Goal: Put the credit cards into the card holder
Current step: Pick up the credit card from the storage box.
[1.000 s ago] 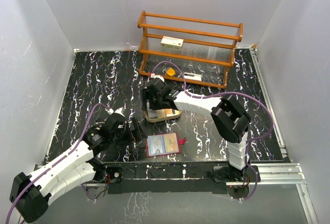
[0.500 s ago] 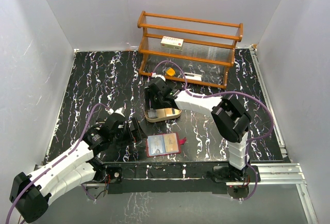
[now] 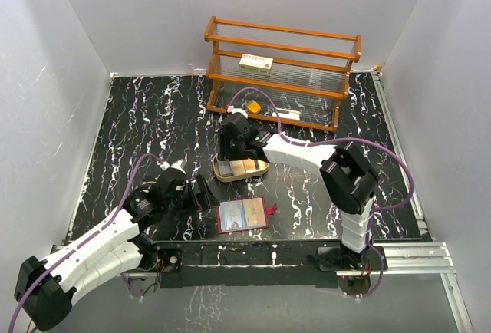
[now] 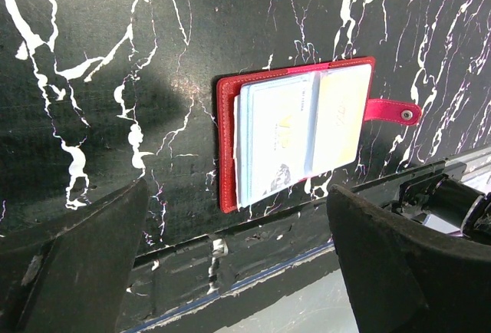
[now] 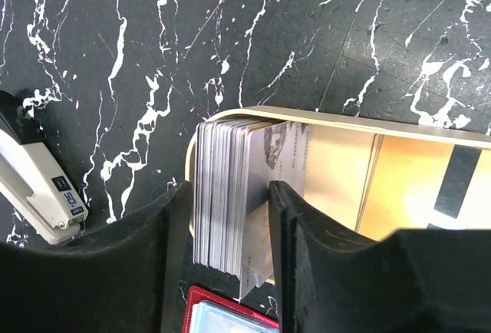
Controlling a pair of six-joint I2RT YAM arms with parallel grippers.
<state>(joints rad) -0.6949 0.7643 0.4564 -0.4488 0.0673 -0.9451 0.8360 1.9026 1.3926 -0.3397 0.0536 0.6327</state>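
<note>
From above, the right hand [image 3: 232, 158] reaches into the tan oval wooden tray [image 3: 252, 170], while the left hand [image 3: 201, 193], spread wide, hovers just beside the open dark red card holder [image 3: 244, 215] on the black marbled table [image 3: 138, 118]. The left wrist view shows that holder lying flat, clear pockets up. In the right wrist view the thin grey-white plastic credit cards [image 5: 226, 187] stand on edge as a tight stack in the tray. The right hand's fingers [image 5: 157, 256] bracket its broad faces, though whether they squeeze yet I cannot tell; light, stiff and slick, the cards probably want a firm pinch across the faces.
</note>
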